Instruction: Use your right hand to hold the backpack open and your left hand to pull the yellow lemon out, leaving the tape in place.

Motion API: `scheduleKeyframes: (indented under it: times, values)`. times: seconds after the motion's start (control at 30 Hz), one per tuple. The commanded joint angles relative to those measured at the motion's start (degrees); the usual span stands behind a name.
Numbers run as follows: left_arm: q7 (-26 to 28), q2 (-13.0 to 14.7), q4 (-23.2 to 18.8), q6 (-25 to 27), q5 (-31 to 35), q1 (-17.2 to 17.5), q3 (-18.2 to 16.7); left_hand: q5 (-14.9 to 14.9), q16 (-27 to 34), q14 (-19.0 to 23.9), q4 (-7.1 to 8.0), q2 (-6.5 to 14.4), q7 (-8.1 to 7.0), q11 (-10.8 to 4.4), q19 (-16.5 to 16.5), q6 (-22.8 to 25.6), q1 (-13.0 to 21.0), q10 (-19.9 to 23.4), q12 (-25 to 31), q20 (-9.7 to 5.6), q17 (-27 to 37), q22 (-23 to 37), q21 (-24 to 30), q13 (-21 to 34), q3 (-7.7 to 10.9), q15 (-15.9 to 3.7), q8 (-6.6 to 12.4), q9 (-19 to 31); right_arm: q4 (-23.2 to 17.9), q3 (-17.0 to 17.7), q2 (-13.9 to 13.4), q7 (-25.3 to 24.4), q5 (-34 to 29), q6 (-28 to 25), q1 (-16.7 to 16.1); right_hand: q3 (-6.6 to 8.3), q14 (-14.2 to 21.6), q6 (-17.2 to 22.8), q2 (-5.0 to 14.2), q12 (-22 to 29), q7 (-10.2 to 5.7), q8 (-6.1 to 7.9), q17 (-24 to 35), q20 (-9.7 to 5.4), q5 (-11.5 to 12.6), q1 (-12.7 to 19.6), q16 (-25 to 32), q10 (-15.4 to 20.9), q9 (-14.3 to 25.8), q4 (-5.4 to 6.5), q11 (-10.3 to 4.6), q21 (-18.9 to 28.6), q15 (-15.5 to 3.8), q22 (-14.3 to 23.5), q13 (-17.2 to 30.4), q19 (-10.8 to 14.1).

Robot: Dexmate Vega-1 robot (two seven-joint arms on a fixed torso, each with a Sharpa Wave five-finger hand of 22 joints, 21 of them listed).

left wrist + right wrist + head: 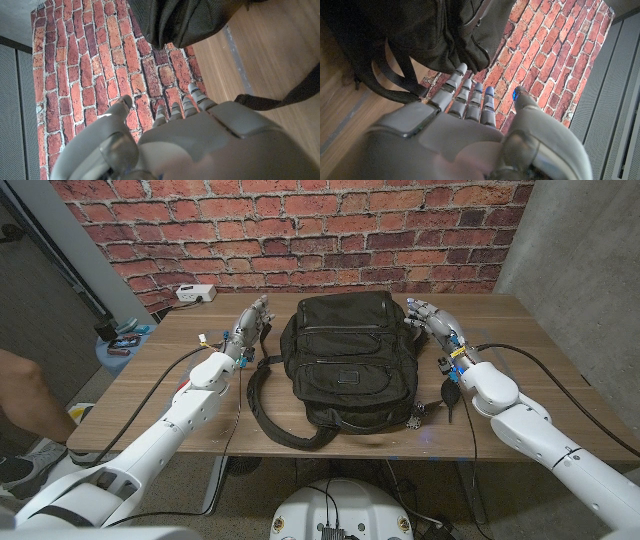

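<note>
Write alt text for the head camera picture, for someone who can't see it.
A black backpack lies closed on a wooden table, its straps trailing toward the robot. The left hand and right hand flank its far end, holding nothing, fingers apart. A brick wall stands behind; part of a person shows at the left edge.

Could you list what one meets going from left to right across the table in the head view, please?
Blue items at the table's left edge → left hand → black backpack → right hand. Both hands stand beside the backpack's far end, fingers apart, holding nothing.
</note>
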Motion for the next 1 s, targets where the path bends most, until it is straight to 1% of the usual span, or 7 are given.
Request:
scheduleKeyframes:
  times: [0.03, 0.2, 0.23, 0.33, 0.43, 0.8, 1.0]
  values:
    - [-0.4, -0.2, 0.7, -0.4, 0.2, -0.4, 0.1, 0.4, 0.3, 0.1, -0.48, 0.0, 0.23, 0.59, 0.5, 0.2, 0.7, -0.2, 0.3, 0.27, 0.1, 0.1, -0.2, 0.2, 0.26, 0.69, 0.27, 0.3, -5.6, 2.0, -3.2, -3.4, -5.2, -1.8, -4.1, 0.16, 0.7, 0.7, 0.01, 0.3, -0.11, 0.41, 0.1, -1.46, 0.4, 0.9, 0.4, 0.5, 0.1, -0.48, 0.04, 0.1, -1.71, 0.1, 0.2, 0.4]
    - [-0.6, -0.2, 0.9, -0.6, 0.3, -0.5, 0.2, 0.4, 0.3, 0.0, -0.67, 0.0, 0.24, 0.64, 0.6, 0.2, 0.8, -0.1, 0.3, 0.26, 0.1, 0.1, -0.3, 0.2, 0.28, 0.71, 0.27, 0.3, -7.7, 2.9, -4.4, -4.9, -7.9, -2.4, -6.0, 0.03, 0.9, 1.0, -0.22, 0.4, 0.02, 0.51, -0.1, -1.24, 0.3, 1.0, 0.5, 0.9, 0.1, -0.71, 0.1, 0.2, -1.61, 0.1, 0.2, 0.8]
    - [-0.4, -0.2, 0.8, -0.6, 0.4, -0.4, 0.2, 0.4, 0.3, 0.0, -0.7, 0.0, 0.25, 0.66, 0.6, 0.2, 0.8, -0.1, 0.3, 0.27, 0.1, 0.1, -0.4, 0.2, 0.28, 0.7, 0.26, 0.3, -8.7, 3.3, -4.8, -5.6, -8.9, -2.5, -7.0, -0.02, 1.1, 1.2, -0.29, 0.5, 0.1, 0.56, -0.1, -1.13, 0.3, 1.1, 0.5, 1.1, 0.1, -0.79, 0.36, 0.2, -1.57, 0.1, 0.2, 0.9]
    - [-0.2, 0.0, 0.0, -0.5, 0.3, 0.1, 0.2, 0.4, 0.3, 0.0, -0.76, 0.0, 0.25, 0.66, 0.6, 0.2, 0.9, -0.1, 0.3, 0.23, 0.1, 0.1, -0.4, 0.2, 0.28, 0.63, 0.25, 0.3, -10.5, 4.1, -5.8, -6.4, -10.8, -3.3, -8.4, -0.11, 1.5, 1.5, -0.36, 0.6, 0.11, 0.61, -0.2, -1.06, 0.3, 1.2, 0.7, 1.6, 0.1, -0.91, 0.41, 0.3, -1.72, 0.1, 0.2, 1.3]
    - [-0.4, 0.4, -0.5, -0.5, 0.4, 0.3, 0.1, 0.4, 0.2, 0.0, -0.82, 0.1, 0.23, 0.67, 0.6, 0.2, 0.9, -0.1, 0.3, 0.26, 0.1, 0.1, -0.5, 0.2, 0.28, 0.7, 0.24, 0.3, -12.8, 5.1, -6.9, -7.4, -13.0, -5.0, -10.2, -0.22, 1.7, 1.7, -0.46, 0.7, 0.01, 0.65, -0.3, -1.09, 0.3, 1.3, 0.8, 1.9, 0.1, -1.05, 0.0, 0.3, -1.86, 0.1, 0.2, 1.5]
    - [0.5, 1.5, -2.9, -1.2, 0.3, 2.7, -0.7, 0.4, 0.3, 0.1, -1.05, 0.1, 0.31, 0.63, 0.7, 0.2, 1.0, -0.2, 0.3, 0.34, 0.2, 0.1, -0.7, 0.2, 0.21, 0.7, 0.23, 0.3, -18.9, 7.3, -8.6, -9.6, -19.7, -8.5, -15.2, -0.43, 2.3, 2.2, -0.82, 0.7, 0.25, 0.72, -0.6, -0.98, 0.3, 1.7, 1.0, 2.4, 0.1, -1.49, 0.11, 0.5, -1.69, 0.1, 0.1, 2.4]
    - [0.0, 1.6, -2.5, -1.6, 0.2, 2.6, -0.8, 0.4, 0.3, 0.1, -1.13, 0.2, 0.33, 0.68, 0.7, 0.2, 1.1, -0.1, 0.4, 0.42, 0.2, 0.1, -0.9, 0.2, 0.19, 0.74, 0.22, 0.3, -20.9, 8.4, -8.8, -10.0, -22.3, -9.3, -17.1, -0.48, 2.4, 2.3, -0.93, 0.7, 0.38, 0.7, -0.8, -0.93, 0.3, 2.0, 0.9, 2.5, 0.1, -1.74, 0.46, 0.5, -1.62, 0.1, 0.1, 2.5]
